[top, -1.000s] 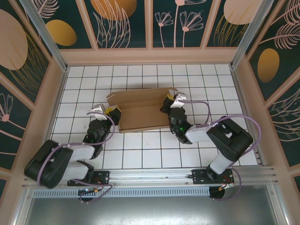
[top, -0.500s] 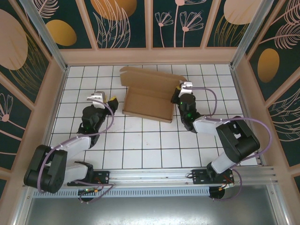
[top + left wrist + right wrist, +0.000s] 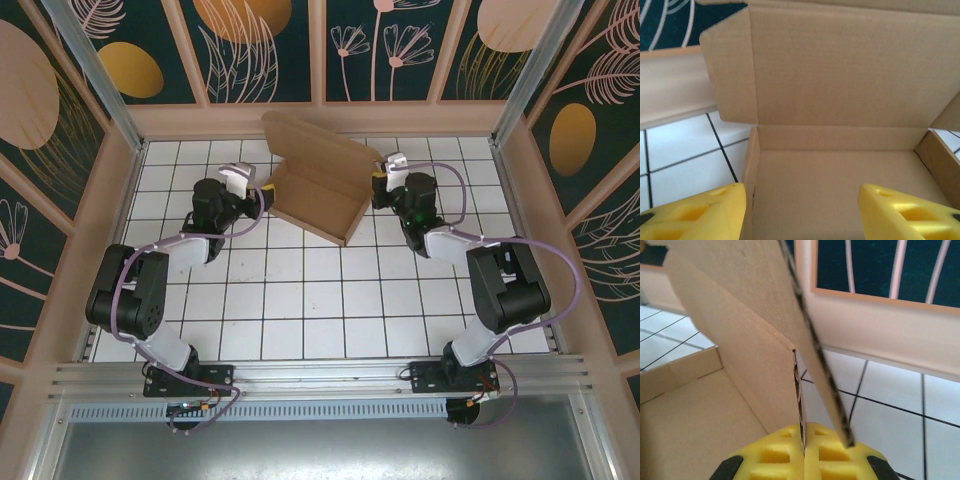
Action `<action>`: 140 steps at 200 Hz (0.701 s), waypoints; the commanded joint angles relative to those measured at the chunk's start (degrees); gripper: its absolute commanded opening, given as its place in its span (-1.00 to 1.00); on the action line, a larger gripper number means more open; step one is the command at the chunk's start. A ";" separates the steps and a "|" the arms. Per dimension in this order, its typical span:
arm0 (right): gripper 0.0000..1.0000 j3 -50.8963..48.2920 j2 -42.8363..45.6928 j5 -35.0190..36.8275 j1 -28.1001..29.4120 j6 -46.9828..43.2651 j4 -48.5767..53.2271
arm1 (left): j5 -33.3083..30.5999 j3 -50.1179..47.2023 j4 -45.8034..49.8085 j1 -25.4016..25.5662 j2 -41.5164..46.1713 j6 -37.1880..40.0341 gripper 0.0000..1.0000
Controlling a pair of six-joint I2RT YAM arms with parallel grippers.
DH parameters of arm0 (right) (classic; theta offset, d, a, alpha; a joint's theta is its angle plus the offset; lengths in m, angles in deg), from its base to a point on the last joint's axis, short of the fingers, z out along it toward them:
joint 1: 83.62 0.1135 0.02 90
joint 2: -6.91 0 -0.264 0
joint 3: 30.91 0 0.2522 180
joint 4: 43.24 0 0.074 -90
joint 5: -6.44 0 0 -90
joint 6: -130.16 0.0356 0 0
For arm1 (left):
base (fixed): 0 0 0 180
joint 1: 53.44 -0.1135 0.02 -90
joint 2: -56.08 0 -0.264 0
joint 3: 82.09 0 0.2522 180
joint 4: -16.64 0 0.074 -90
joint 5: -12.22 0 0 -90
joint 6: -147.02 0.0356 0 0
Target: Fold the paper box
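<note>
Where both arms are bolted at the near edge of the table (image 3: 300, 310), the left arm (image 3: 135, 295) runs up the left side and the right arm (image 3: 505, 290) up the right, each reaching into the far half of the tiles. Beyond them, the left gripper (image 3: 240, 183) sits at the left end of the box (image 3: 318, 205) and the right gripper (image 3: 388, 172) at its right end.

The left gripper's yellow fingers (image 3: 695, 212) stand well apart and clamp nothing. In its wrist view one finger lies just outside the box's left side wall (image 3: 751, 170) and the other is over the bare floor (image 3: 835, 195) of the tray, so the jaws straddle that wall. Whether the outer finger touches the cardboard I cannot tell.

The right gripper's fingers (image 3: 775, 457) are pressed together on the thin right-end edge of the box's raised lid, with the sheet pinched between the pads. A second sheet, seen edge-on (image 3: 815, 355), slants down to just beside the same fingers.

The box lies in the far middle of the table, turned at a slant so that one corner points toward the near right, and its shallow tray is open upward. Its lid (image 3: 318, 145) stands raised from the far long side, with a side flap (image 3: 730, 70) at its left end. Just past the lid is the pale ledge of the back wall (image 3: 200, 118), with dark leaf-patterned panels (image 3: 270, 50) above it.
</note>
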 commanded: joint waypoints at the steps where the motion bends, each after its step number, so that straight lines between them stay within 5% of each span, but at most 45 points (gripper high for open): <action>1: -1.00 2.71 -1.40 -5.57 -0.11 -1.18 3.92 | -5.48 1.96 -0.32 -1.45 -0.94 -0.78 0.24; 67: -1.00 4.16 -2.74 -8.79 -0.96 -2.42 5.49 | 2.21 26.94 28.37 -2.36 -18.39 -4.95 0.06; 140: -1.00 7.22 -3.53 -15.60 -1.77 -1.77 10.20 | 0.42 28.10 34.50 -2.26 -23.63 -12.90 0.03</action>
